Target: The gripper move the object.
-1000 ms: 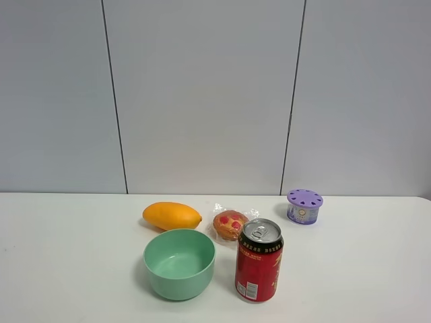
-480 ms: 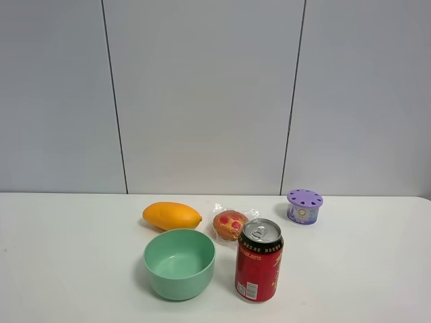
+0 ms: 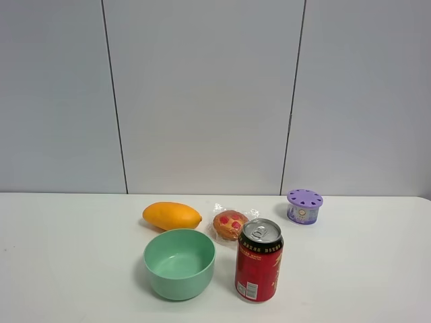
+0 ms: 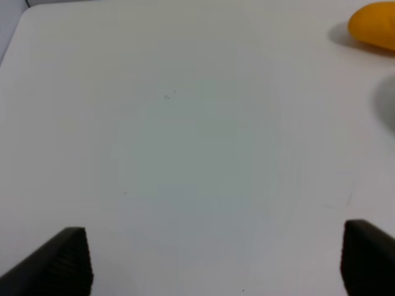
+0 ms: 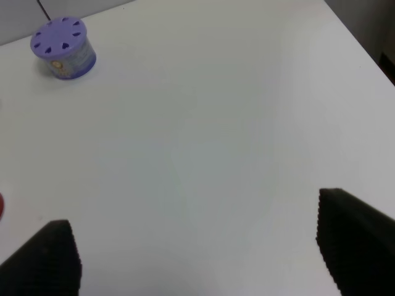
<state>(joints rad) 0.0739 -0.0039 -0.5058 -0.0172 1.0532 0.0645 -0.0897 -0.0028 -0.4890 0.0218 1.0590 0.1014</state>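
Observation:
The orange-yellow mango-like fruit (image 3: pixel 172 215) lies on the white table just behind the green bowl (image 3: pixel 179 263). A part of it also shows at the edge of the left wrist view (image 4: pixel 373 24). No arm shows in the exterior high view. My left gripper (image 4: pixel 213 262) is open over bare table, well away from the fruit, with only its black fingertips (image 4: pixel 65 262) in view. My right gripper (image 5: pixel 197 259) is open and empty over bare table, its fingertips (image 5: pixel 352 237) far apart.
A wrapped orange-red muffin (image 3: pixel 230 224) sits right of the fruit. A red can (image 3: pixel 258 260) stands in front of it, beside the bowl. A small purple container (image 3: pixel 304 206) stands at the back right and shows in the right wrist view (image 5: pixel 62 47). The table's right edge (image 5: pixel 364 55) is near.

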